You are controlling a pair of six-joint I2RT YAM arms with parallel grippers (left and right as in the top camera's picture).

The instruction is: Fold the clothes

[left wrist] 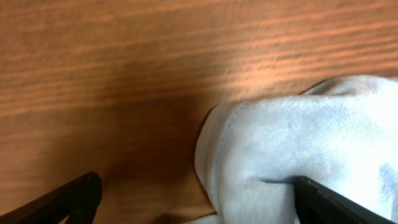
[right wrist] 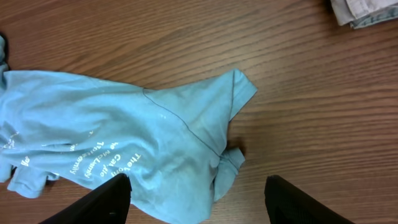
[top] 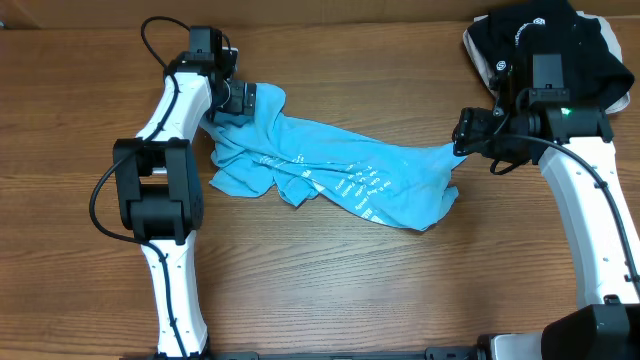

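Observation:
The light sky-blue T-shirt (top: 340,175) lies crumpled across the middle of the wooden table, with white print facing up. My left gripper (top: 240,100) is at the shirt's far left corner. In the left wrist view (left wrist: 198,186) its jaws are open wide, a hemmed edge of the shirt (left wrist: 280,137) lies between them, and the right finger touches the cloth. My right gripper (top: 462,135) is at the shirt's right end. In the right wrist view (right wrist: 198,186) it is open above a sleeve of the shirt (right wrist: 124,124) and holds nothing.
A black garment with white round logos (top: 540,40) lies at the back right corner on top of a white folded garment (top: 480,55), just behind my right arm. The white garment's edge also shows in the right wrist view (right wrist: 360,12). Bare wood (top: 350,290) lies in front of the shirt.

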